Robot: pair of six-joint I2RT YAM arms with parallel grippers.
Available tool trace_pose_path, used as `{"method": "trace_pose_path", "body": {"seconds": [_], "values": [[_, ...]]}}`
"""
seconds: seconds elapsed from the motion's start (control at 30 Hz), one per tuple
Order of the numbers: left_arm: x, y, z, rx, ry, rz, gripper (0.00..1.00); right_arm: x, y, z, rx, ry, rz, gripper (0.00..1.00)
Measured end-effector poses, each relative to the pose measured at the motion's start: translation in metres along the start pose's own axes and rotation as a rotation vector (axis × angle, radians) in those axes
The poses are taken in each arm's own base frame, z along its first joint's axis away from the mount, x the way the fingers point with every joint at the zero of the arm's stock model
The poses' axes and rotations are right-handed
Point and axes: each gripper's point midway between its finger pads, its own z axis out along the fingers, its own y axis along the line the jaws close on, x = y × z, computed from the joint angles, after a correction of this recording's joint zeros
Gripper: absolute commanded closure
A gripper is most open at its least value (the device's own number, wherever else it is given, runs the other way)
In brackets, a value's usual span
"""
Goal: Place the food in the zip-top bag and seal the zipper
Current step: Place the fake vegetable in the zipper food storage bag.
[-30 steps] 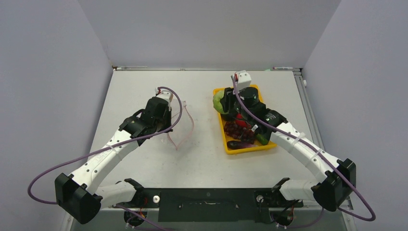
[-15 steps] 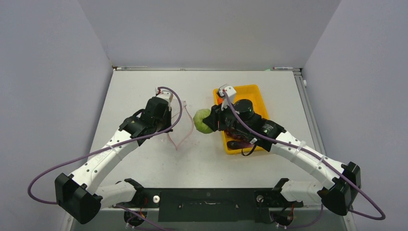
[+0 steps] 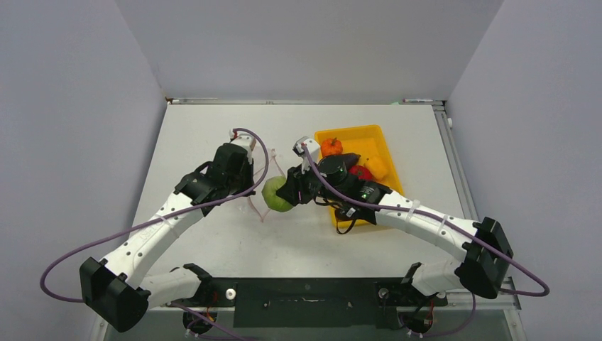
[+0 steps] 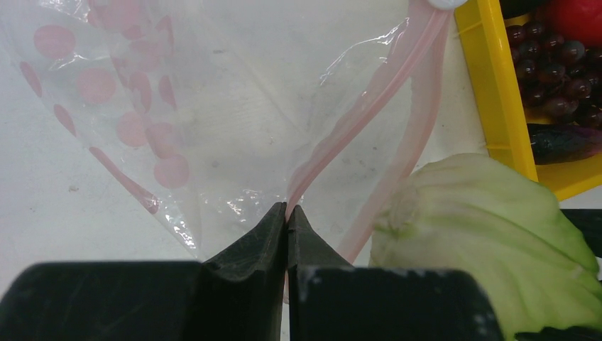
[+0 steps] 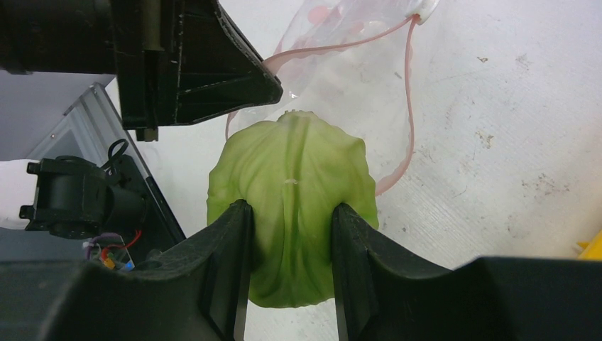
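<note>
My right gripper is shut on a pale green cabbage-like piece of the food and holds it just off the open mouth of the zip-top bag. The clear bag with pinkish dots hangs from my left gripper, which is shut on the upper zipper strip; the lower strip sags, so the mouth gapes. From above, the green piece sits between both grippers. An orange pumpkin, a red piece, dark grapes and an eggplant lie in the tray.
The yellow tray stands right of centre, partly under my right arm. An orange-yellow piece lies in it too. Grey walls close the table on three sides.
My right gripper has carried the green piece leftward from over the tray to the bag's mouth, uncovering the tray's food. The left gripper has stayed still, holding the bag.
</note>
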Motion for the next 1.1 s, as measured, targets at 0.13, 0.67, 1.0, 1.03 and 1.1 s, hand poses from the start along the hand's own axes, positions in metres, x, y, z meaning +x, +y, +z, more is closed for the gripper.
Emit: {"method": "trace_pose_path", "body": {"seconds": [0.13,0.67,1.0,1.03,1.1], "values": [[-0.001,-0.003,-0.002,0.018,-0.003,0.000,1.00,0.005,-0.004,0.012,0.014,0.006,0.014,0.82],[-0.004,-0.015,-0.008,0.097,-0.020,0.016,1.00,-0.002,-0.019,0.043,0.112,-0.013,0.055,0.81],[-0.007,-0.007,-0.007,0.073,-0.043,0.026,1.00,-0.012,-0.019,0.058,0.200,-0.038,0.066,0.80],[-0.008,-0.006,-0.007,0.071,-0.046,0.027,1.00,-0.012,-0.018,0.059,0.209,-0.041,0.064,0.80],[-0.009,-0.004,-0.008,0.064,-0.053,0.026,1.00,-0.013,-0.018,0.061,0.225,-0.048,0.062,0.81]]}}
